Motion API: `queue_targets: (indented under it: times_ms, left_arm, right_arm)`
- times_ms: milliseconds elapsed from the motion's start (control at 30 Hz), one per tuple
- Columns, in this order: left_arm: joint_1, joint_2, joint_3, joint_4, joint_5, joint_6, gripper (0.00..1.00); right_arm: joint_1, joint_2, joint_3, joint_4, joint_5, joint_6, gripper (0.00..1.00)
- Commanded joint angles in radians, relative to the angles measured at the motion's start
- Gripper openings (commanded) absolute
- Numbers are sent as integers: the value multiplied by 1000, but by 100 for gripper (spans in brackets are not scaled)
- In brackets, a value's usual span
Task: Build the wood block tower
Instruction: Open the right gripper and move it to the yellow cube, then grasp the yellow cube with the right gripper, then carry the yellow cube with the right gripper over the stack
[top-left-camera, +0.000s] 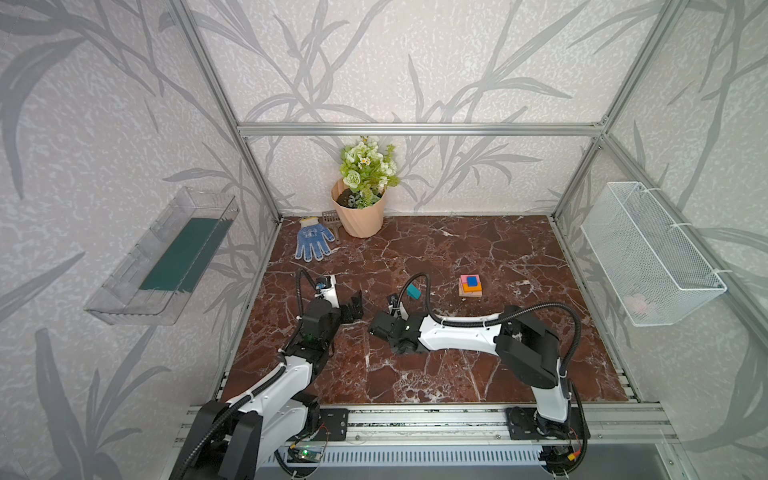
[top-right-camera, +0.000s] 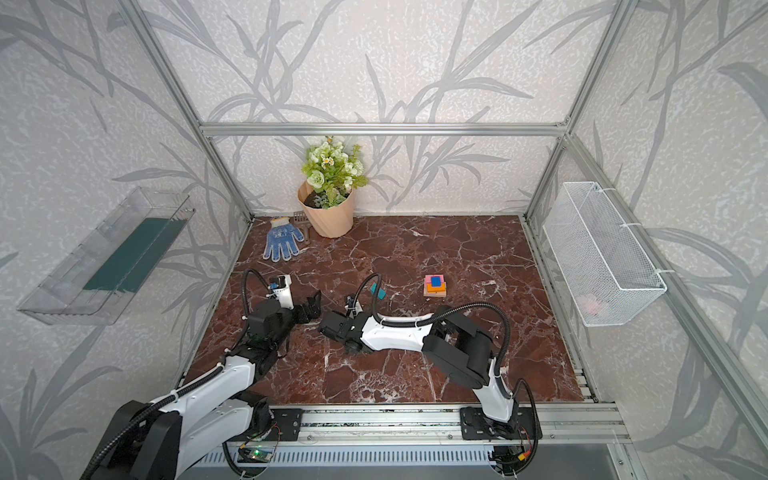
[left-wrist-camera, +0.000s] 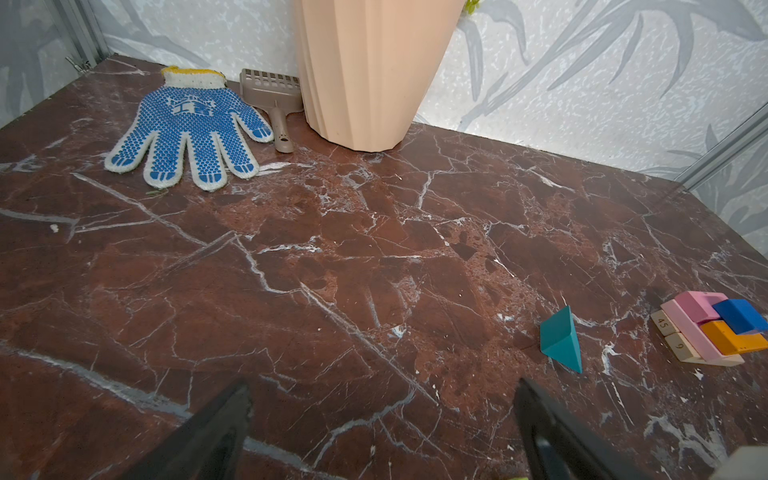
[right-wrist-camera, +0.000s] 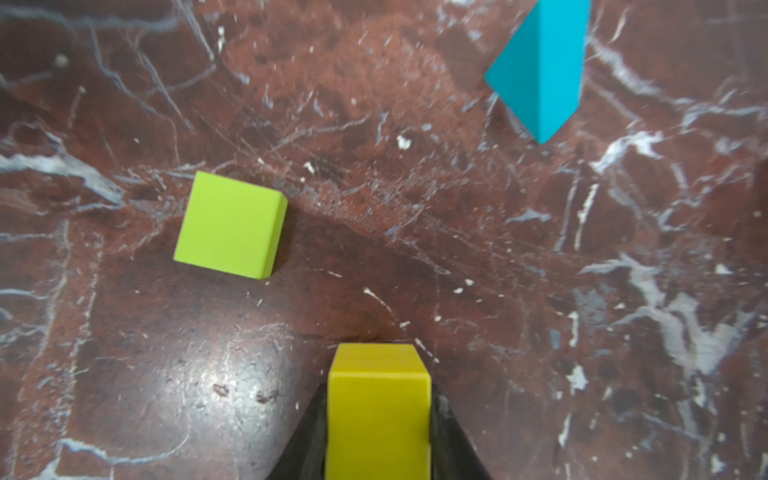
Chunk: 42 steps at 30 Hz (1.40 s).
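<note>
The tower (top-left-camera: 470, 286) (top-right-camera: 435, 285) stands right of centre: plain wood and pink at the base, orange above, a blue cube on top; the left wrist view shows the tower (left-wrist-camera: 706, 328) too. A teal block (top-left-camera: 414, 291) (left-wrist-camera: 559, 338) (right-wrist-camera: 540, 70) lies to its left. My right gripper (right-wrist-camera: 379, 399) points down at the table, shut on a yellow cube (right-wrist-camera: 378, 419). Next to it a lime cube (right-wrist-camera: 230, 224) lies loose. My left gripper (top-left-camera: 353, 305) (left-wrist-camera: 382, 395) hangs open over bare table, left of the right wrist.
A peach flower pot (top-left-camera: 359, 216) stands at the back wall with a blue dotted glove (top-left-camera: 312, 243) and a small scoop (left-wrist-camera: 272, 99) beside it. A wire basket (top-left-camera: 648, 253) hangs on the right wall, a clear tray (top-left-camera: 166, 257) on the left wall.
</note>
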Motion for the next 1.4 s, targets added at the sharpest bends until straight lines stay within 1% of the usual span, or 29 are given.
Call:
queue_targets:
  times_ms: [0,300,433,467,633,700,767,967,1100,1233,1367]
  left_arm:
    - [-4,-12,13,26,-11,6,99]
    - [-4,-9,13,25,-11,7,99]
    - [-5,-6,16,23,-12,7,100]
    - [-5,-4,18,21,-15,7,99]
    - [-5,-3,19,20,-15,7,99]
    - [-6,-1,19,22,-15,7,99]
    - [-5,2,21,19,-17,7,99]
    - [-6,4,22,19,-17,7,100]
    - [-6,4,22,19,-14,8,100]
    - [-7,1,22,16,-15,7,99]
    - [-7,5,24,16,-19,7,100]
  right_arm:
    - [-17,-117,-51,-12,59,1,20]
    - [-145,-373,-234,30,93,-34,14]
    - [-242,-470,-296,43,76,-94,13]
    - [-267,-492,-306,33,72,-105,12]
    - [-389,-617,-384,31,47,-128,11]
    - [-438,-658,-417,54,42,-183,11]
    - [-485,-686,-430,51,32,-208,12]
    - [-611,-692,-424,33,-10,-282,11]
    - [-653,-659,-406,76,-29,-323,10]
    - [-672,-594,-343,69,-3,-375,10]
    - [-701,-544,-309,96,-118,-405,10]
